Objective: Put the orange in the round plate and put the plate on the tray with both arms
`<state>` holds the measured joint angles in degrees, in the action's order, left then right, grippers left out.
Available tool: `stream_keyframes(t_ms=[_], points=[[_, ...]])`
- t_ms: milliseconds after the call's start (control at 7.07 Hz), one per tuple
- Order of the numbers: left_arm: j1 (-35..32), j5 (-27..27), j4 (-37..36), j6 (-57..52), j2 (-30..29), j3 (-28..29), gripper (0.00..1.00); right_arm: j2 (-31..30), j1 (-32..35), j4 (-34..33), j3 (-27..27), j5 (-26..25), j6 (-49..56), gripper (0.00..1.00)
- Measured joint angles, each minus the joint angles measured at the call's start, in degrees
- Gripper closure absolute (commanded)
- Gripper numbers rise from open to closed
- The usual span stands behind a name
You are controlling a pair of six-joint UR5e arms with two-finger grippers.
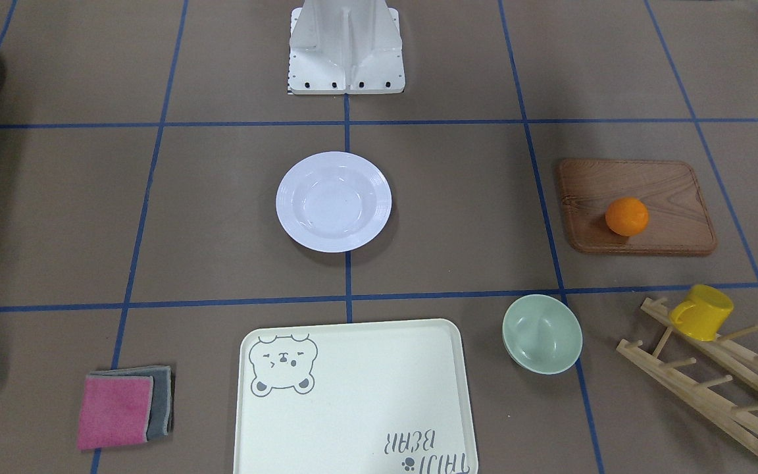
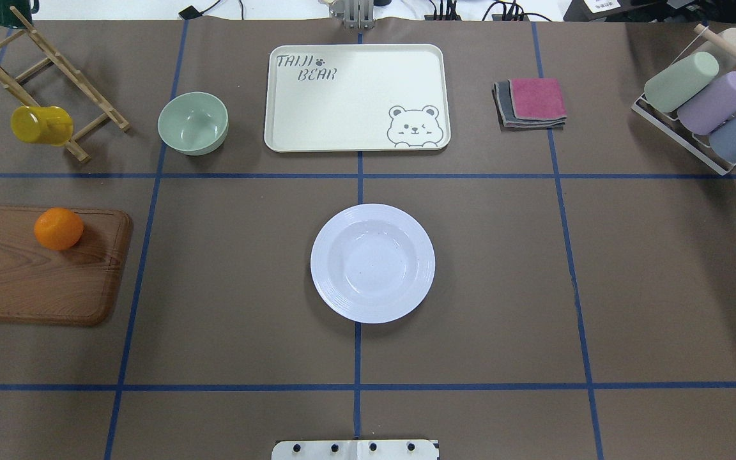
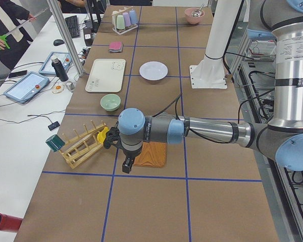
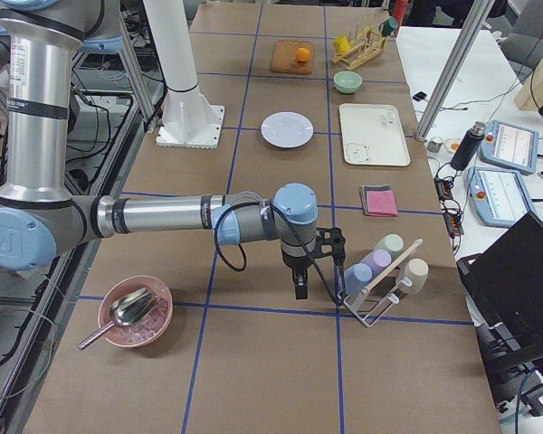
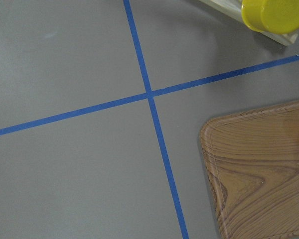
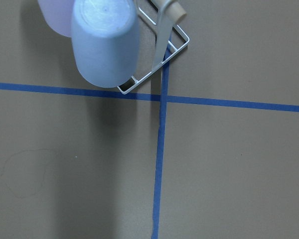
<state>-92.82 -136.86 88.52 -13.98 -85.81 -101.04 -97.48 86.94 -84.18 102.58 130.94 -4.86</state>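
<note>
The orange (image 2: 59,228) rests on a wooden board at the table's left. The white round plate (image 2: 372,262) sits empty at the centre. Beyond it lies the cream bear tray (image 2: 355,96), with nothing on it. Neither arm shows in the overhead or front views. The left gripper (image 3: 126,165) hangs above the board's outer end in the exterior left view, hiding the orange there. In the exterior right view the right gripper (image 4: 300,287) hangs beside the cup rack. Both grippers are open.
The wooden board (image 2: 23,281) lies left of the plate. A pale-green bowl (image 2: 193,122) stands left of the tray, a yellow mug (image 2: 41,124) on a wooden rack left of it. Folded cloths (image 2: 531,102) and a rack of pastel cups (image 2: 700,96) are at the right.
</note>
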Motion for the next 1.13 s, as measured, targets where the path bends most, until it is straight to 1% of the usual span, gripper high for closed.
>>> stream_keyframes(t_ms=[142,425,708,849,991,1132], points=[[0.0,0.0,1.7,0.0,0.0,0.1,0.00,0.1,0.0,0.0,0.1,0.1,0.0,0.00],[-0.1,-0.1,7.2,0.1,0.0,0.0,0.00,0.4,-0.7,0.7,1.0,0.2,-0.2,0.00],[0.0,-0.7,10.9,0.4,-0.4,-0.1,0.00,1.3,-1.9,5.5,1.8,2.1,-0.9,0.00],[0.0,-3.1,11.8,0.3,-0.2,0.3,0.00,1.9,-2.4,8.0,2.1,3.7,-1.8,0.00],[0.1,-7.5,13.2,0.3,0.1,0.6,0.00,2.4,-2.9,10.6,2.2,5.0,-4.1,0.00],[1.7,-10.9,14.8,1.2,0.1,0.6,0.00,2.6,-4.1,13.4,2.2,5.5,-7.7,0.00]])
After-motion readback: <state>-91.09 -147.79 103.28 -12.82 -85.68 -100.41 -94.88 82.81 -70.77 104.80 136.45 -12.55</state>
